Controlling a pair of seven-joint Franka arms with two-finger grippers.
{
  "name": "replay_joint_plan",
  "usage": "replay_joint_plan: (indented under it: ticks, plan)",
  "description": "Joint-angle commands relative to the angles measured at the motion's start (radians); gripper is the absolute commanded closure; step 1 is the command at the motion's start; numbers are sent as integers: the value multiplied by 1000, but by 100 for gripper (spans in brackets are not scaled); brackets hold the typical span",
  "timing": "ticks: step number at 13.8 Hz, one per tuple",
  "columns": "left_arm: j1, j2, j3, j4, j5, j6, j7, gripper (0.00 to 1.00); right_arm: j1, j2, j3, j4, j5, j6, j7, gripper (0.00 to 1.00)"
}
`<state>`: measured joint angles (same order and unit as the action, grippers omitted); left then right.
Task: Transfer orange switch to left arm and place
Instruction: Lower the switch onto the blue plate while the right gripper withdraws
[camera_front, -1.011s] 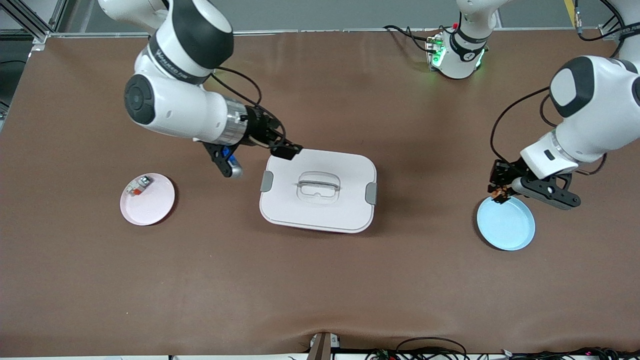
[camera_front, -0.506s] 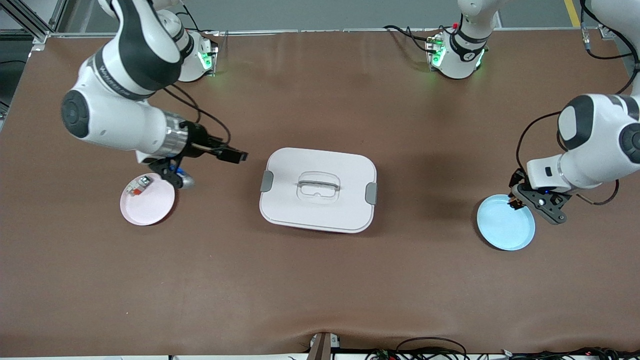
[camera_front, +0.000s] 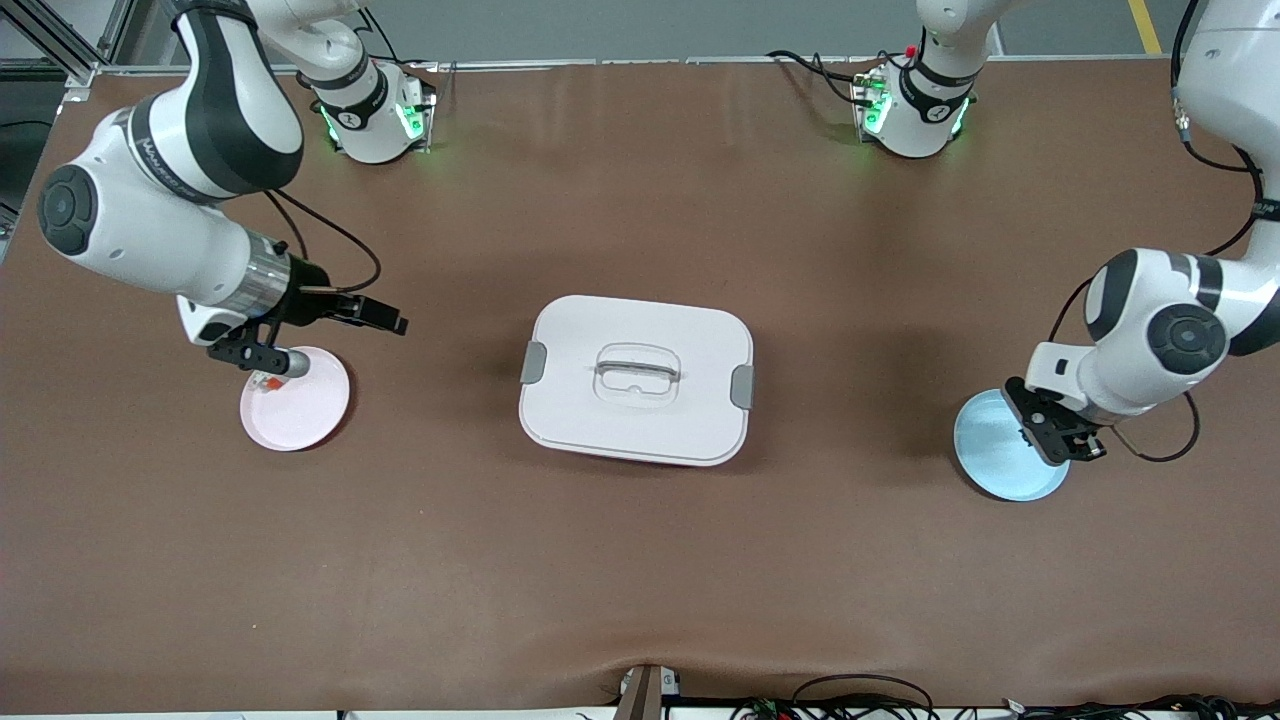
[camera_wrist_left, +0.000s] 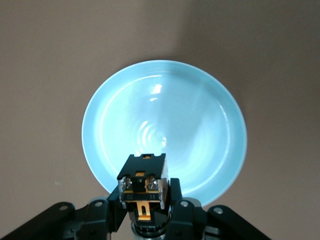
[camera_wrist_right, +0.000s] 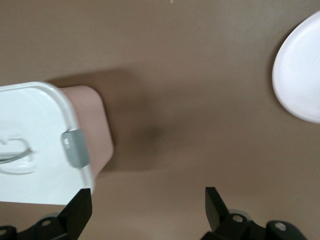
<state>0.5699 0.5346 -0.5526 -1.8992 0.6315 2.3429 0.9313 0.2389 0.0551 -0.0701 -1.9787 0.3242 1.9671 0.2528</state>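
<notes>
The left gripper (camera_wrist_left: 142, 212) is clamped on the tiny black blocky rocker switch with the orange face (camera_wrist_left: 142, 187), and it hangs right over the round light-blue plate (camera_front: 990, 455) at the left arm's end of the brown table (camera_front: 640, 580). From the front camera you honestly can't see the switch at all, the wrist and its black camera bracket cover it and a chunk of the plate's rim too; only the left wrist view shows it, sticking up between the fingers with its lower part buried in the jaws. The big white rounded-rectangular lidded box with grey side latches (camera_front: 636, 380) sits mid-table between the two plates, well apart from both. Over at the right arm's end, the right gripper (camera_front: 385, 320) is spread wide with nothing in it, up in the air over bare tabletop between the box and the round pale pink plate (camera_front: 300, 415). Something small with a bit of orange-red (camera_front: 265, 381) lies on that pink plate, but the right arm's bracket covers most of it, so it's hard to make out.
</notes>
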Motion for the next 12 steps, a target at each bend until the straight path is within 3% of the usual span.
replay_joint_plan:
  ticks: [1, 4, 7, 12]
  plan:
    - [1, 68, -9, 23, 69, 64, 78, 100, -47, -41, 13, -48, -75, 27, -88, 0]
    - [1, 93, -7, 12, 91, 107, 164, 100, -78, -38, 13, -34, -154, 24, -130, 0]
    - [-2, 117, -7, 11, 197, 107, 159, 100, -99, -32, 16, 1, -209, 16, -132, 0]
    - [-2, 127, -6, -9, 247, 105, 152, 100, -101, -38, 15, 47, -217, 1, -130, 0]
